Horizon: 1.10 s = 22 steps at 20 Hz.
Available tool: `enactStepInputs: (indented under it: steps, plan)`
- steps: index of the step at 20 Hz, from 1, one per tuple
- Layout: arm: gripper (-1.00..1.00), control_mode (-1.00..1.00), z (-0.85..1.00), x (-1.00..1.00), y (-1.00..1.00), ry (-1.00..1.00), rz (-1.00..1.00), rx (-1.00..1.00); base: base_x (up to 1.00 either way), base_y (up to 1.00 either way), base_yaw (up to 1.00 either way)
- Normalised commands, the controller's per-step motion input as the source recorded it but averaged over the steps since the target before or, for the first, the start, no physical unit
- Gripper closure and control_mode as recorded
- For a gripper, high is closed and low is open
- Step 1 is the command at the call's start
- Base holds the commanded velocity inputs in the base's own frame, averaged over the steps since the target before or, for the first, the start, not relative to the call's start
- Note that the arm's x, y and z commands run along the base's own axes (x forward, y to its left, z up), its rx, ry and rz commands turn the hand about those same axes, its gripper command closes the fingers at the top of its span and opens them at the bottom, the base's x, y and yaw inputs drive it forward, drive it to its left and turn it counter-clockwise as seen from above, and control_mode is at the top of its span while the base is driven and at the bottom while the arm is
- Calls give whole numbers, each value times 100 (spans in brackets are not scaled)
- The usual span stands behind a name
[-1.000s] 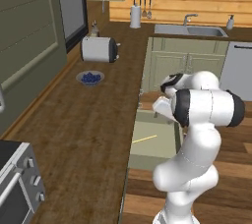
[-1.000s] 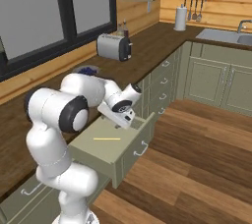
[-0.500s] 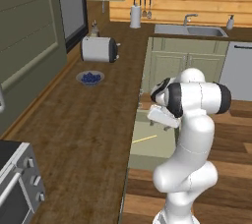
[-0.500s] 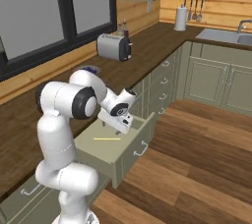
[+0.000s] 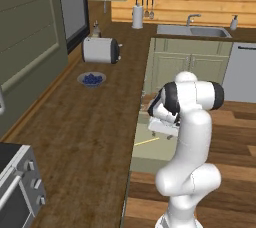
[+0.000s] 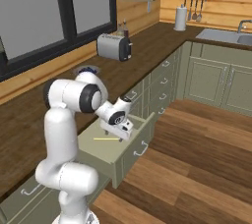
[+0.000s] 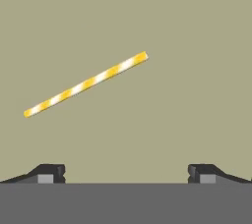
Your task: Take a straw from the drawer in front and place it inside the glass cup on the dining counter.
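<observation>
The drawer (image 5: 148,157) (image 6: 134,150) stands pulled out of the sage-green cabinet, with its pale floor (image 7: 187,46) in view. On that floor lies the straw (image 5: 146,142) (image 6: 106,139) (image 7: 86,84), a thin yellow-and-white striped stick resting at a slant. My gripper (image 5: 161,133) (image 6: 114,132) (image 7: 127,171) points straight down into the drawer, a little above and to one side of the straw. It is open, with nothing between its fingertips (image 7: 49,173). The glass cup and the dining counter are out of view.
On the wood worktop (image 5: 85,122) stand a silver toaster (image 5: 101,50) (image 6: 114,47) and a bowl of blueberries (image 5: 92,78). A sink (image 5: 200,31) (image 6: 221,34) and a paper towel roll (image 5: 137,17) (image 6: 180,19) are at the far end. An appliance (image 5: 15,192) sits at the near left.
The hand has come down toward the open drawer and turned to point at its floor, while the arm's elbow has risen above it. The jaws have stayed open.
</observation>
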Motion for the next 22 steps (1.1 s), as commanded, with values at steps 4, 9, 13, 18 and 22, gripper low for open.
enactStepInputs:
  steps: [4,9,13,18,22]
  plan:
    - [-100,-100,-50,8,-26,-2,-7,-11,0,0,0]
    - [-100,-100,-44,10,-33,0,-6,-9,0,0,0]
    - [-100,-100,-35,3,-48,-1,-4,-8,0,0,0]
    - [-100,-100,-4,-6,-96,-8,-4,-9,0,0,0]
    - [-100,-100,9,-15,-100,-11,-6,-1,0,0,0]
